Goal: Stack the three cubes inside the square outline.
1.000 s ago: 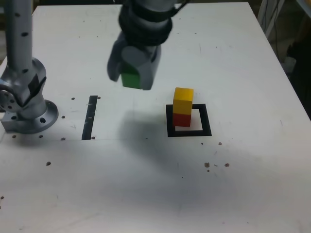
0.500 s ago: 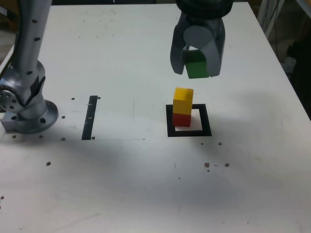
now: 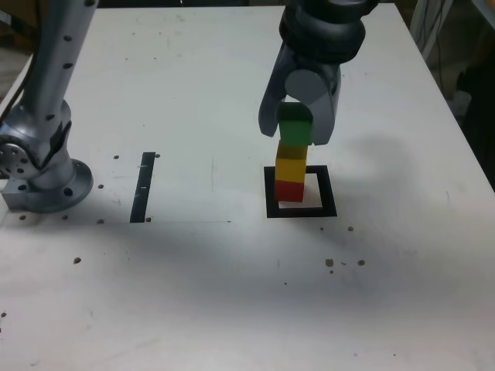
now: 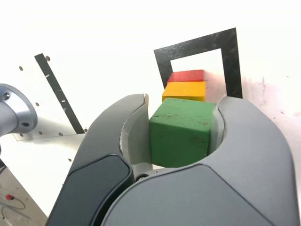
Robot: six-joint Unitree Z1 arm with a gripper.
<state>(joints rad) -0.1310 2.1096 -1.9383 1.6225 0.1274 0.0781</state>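
Exterior view, upper centre: the gripper [image 3: 296, 127] clamps the green cube [image 3: 295, 129], directly above the yellow cube [image 3: 291, 168] on the red cube [image 3: 289, 191] inside the square outline [image 3: 300, 210]; contact between green and yellow is unclear, the arm cut off.

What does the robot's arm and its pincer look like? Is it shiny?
The pincer has two chunky, rounded fingers, dark grey up close and a paler blue-grey in the exterior view, with smooth curved shells. Above it sits a black ribbed wrist. The arm is a silvery metal tube dotted with small dark holes, rising from a round silver base bolted to the white table.
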